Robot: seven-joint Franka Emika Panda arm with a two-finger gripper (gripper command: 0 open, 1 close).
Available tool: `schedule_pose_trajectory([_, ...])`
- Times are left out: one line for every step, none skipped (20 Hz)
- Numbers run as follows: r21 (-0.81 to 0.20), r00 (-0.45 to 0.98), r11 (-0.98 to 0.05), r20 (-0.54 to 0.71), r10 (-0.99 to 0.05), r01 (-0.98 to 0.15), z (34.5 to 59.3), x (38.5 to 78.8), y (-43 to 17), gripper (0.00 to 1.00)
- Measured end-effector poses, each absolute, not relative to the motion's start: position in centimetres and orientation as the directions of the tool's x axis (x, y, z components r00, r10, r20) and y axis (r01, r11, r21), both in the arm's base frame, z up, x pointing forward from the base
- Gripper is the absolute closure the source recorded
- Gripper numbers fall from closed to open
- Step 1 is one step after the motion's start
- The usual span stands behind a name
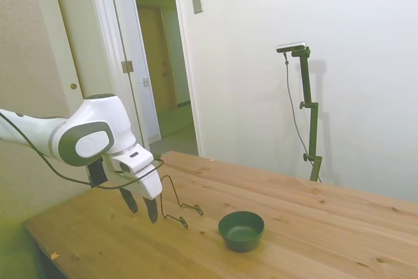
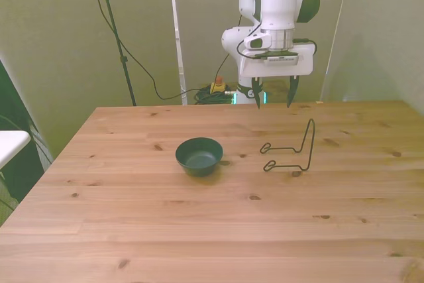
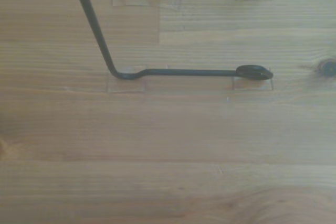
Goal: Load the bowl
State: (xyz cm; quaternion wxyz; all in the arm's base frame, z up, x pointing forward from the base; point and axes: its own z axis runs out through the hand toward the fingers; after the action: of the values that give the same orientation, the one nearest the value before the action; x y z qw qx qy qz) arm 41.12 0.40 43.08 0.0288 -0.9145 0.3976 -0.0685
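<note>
Task not started. Bowl (image 2: 199, 156) sits upright on counter (image 2: 132, 230), untouched, beside empty wire rack (image 2: 291, 150) on front view's left. Claw (image 2: 273, 97) open, holding nothing, above counter behind rack. Left: grab bowl, set in rack.

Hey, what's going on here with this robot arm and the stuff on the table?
A white robot arm is set up to load a small dark green bowl. Nothing is being held right now: its tool hangs open above the wooden table, empty. The bowl sits upright on the table by itself. Beside it, toward the front view's right, stands a thin black wire rack, apart from the bowl. The wrist view shows clear tape over the rack's feet.
</note>
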Motion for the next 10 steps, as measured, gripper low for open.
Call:
schedule_pose_trajectory([-0.107, 0.674, -0.682, 0.102, -0.731, -0.723, 43.1, 41.2, 0.4, 0.0])
schedule_pose_trajectory([-0.107, 0.674, -0.682, 0.102, -0.732, -0.724, 43.1, 41.2, 0.4, 0.0])
schedule_pose_trajectory([-0.107, 0.674, -0.681, 0.102, -0.732, -0.724, 43.1, 41.2, 0.3, 0.0])
schedule_pose_trajectory([-0.107, 0.672, -0.68, 0.101, -0.733, -0.725, 43.1, 41.3, 0.3, 0.0])
schedule_pose_trajectory([-0.107, 0.67, -0.677, 0.1, -0.736, -0.728, 43.1, 41.5, 0.0, 0.0])
schedule_pose_trajectory([-0.106, 0.665, -0.673, 0.102, -0.74, -0.732, 43.1, 41.7, -0.4, 0.0])
schedule_pose_trajectory([-0.107, 0.656, -0.665, 0.107, -0.747, -0.739, 43.4, 42.0, -1.1, 0.0])
schedule_pose_trajectory([-0.107, 0.646, -0.656, 0.115, -0.754, -0.747, 43.8, 42.5, -2.1, 0.0])
schedule_pose_trajectory([-0.105, 0.634, -0.646, 0.128, -0.763, -0.756, 44.3, 43.0, -3.5, 0.0])
schedule_pose_trajectory([-0.1, 0.626, -0.64, 0.137, -0.767, -0.762, 44.8, 43.6, -4.7, 0.0])
